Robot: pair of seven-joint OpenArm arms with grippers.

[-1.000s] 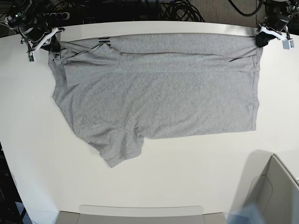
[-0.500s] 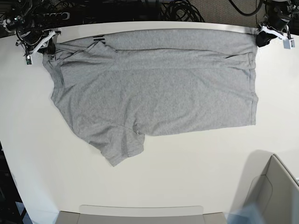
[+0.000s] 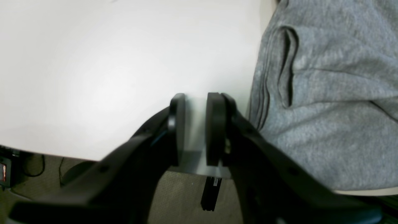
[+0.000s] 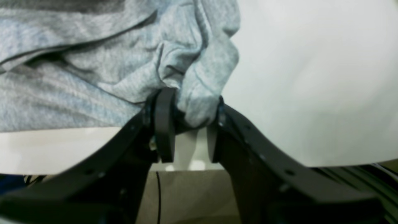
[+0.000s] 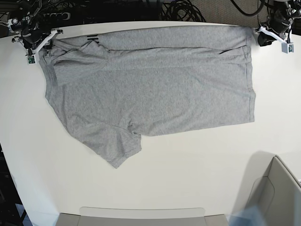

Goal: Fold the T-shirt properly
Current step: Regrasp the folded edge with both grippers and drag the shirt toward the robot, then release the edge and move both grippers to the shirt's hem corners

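At the far left corner of the white table [image 5: 188, 179] in the base view the right gripper [image 5: 41, 43] sits over the shoulder end of the T-shirt [image 5: 155, 89]; its wrist camera shows the right gripper [image 4: 186, 127] with its jaws parted and a bunched lump of the T-shirt [image 4: 199, 109] resting between the fingers [image 4: 163, 124], touching them, so the cloth looks loosely let go rather than pinched, though I cannot tell for certain; from there the grey shirt lies spread flat across the far half of the table, its top strip folded over along the far edge with a bit of black lettering [image 5: 92, 39] showing near the left, and one sleeve [image 5: 120, 148] pointing down toward the near side; at the far right corner the left gripper [image 5: 268, 36] stands just beside the hem end; its wrist camera shows the left gripper [image 3: 196, 130] released, bare table visible between the fingers [image 3: 214, 127], with the T-shirt [image 3: 326, 102] lying just to its side, apart from the jaws; a grey box [image 5: 277, 193] stands at the near right corner.
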